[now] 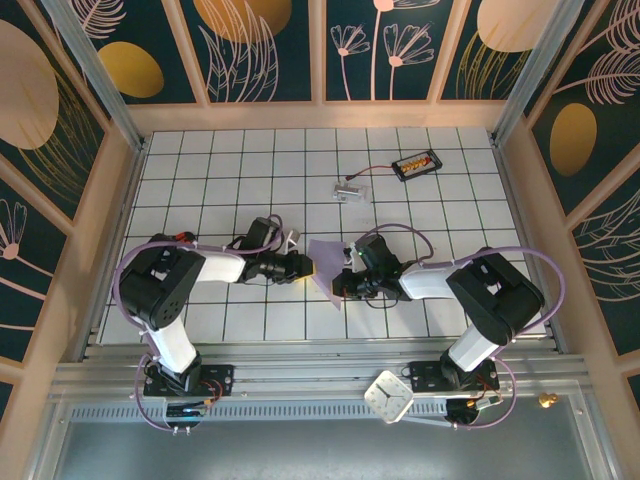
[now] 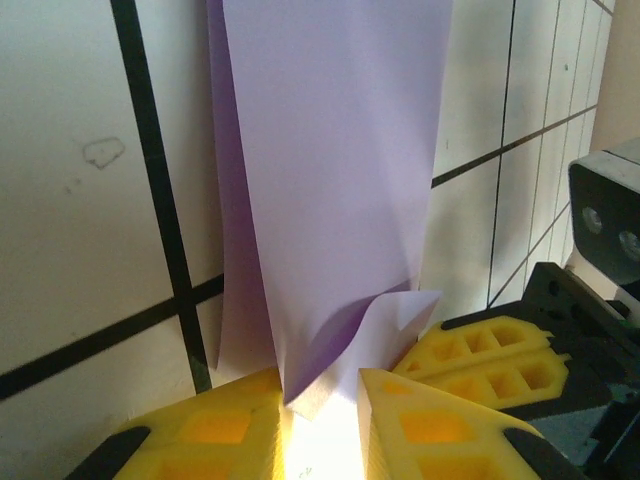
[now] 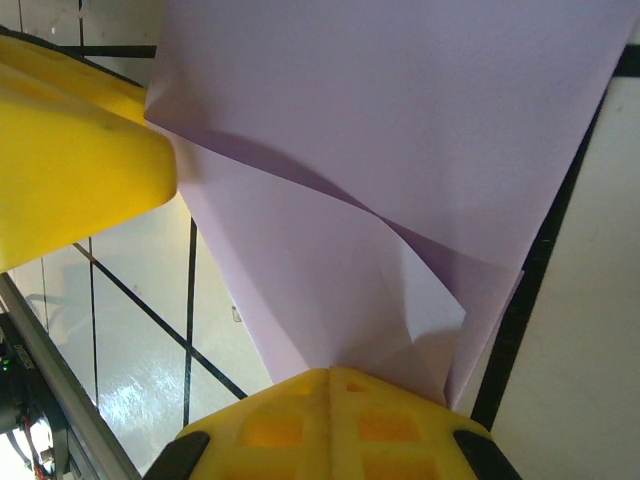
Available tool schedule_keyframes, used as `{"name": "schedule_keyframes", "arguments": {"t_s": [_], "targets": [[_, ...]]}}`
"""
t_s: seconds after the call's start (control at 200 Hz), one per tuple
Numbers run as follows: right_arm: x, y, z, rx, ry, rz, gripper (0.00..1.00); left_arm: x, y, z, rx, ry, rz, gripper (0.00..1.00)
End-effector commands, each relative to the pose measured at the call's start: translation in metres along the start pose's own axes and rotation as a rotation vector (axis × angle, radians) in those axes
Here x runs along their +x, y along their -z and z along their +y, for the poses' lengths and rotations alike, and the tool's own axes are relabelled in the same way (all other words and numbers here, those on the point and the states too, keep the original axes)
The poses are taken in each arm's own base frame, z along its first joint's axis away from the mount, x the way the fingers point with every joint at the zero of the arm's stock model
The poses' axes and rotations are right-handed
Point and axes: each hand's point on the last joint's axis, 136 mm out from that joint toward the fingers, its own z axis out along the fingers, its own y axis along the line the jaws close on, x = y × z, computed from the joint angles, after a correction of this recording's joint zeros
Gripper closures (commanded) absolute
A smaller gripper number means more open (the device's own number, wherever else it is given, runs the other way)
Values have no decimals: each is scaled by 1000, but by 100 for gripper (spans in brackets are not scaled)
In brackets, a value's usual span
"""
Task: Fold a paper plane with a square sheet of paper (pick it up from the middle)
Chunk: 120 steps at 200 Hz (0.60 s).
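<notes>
Lab robot cell; tiled table (image 1: 250, 150); patterned walls (image 1: 260, 40)

Paper sheet (image 1: 325, 262) is plain lavender, darker purple in the fold shadows. Left gripper (image 2: 318, 390) and right gripper (image 3: 330, 385) have bright yellow fingers with orange-lit pockets. Table (image 1: 230, 160) is white tile with a black grid. Left arm (image 1: 170, 290) and right arm (image 1: 490, 295) are black and white with lilac cables. Walls (image 1: 400, 60) are dark teal with gold ovals and pale line-drawn leaves and flowers, framed in light wood. Far right is a black tray (image 1: 415, 164) with orange-yellow contents; on the near rail is a white clock-like square (image 1: 388, 396).
</notes>
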Motion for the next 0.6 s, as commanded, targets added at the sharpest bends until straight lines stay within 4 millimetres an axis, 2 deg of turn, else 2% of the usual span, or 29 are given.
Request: {"name": "schedule_keyframes", "arguments": {"t_s": [0.0,0.325,0.475,0.58,0.595], "targets": [[6,-2,-17,49,-31,8,100,-3,-4,-5,16,-37,14,77],[3,1,-17,49,-26,6,100,-7,-3,-3,-9,-60,-3,90],[-14,7,-4,31,26,-25,100,-11,2,-7,-6,-48,-35,100],[-32,20,14,34,117,-78,93,-16,9,-7,-28,-11,-90,100],[-35,22,16,40,130,-87,91,-19,15,-14,-18,-15,-113,100]]}}
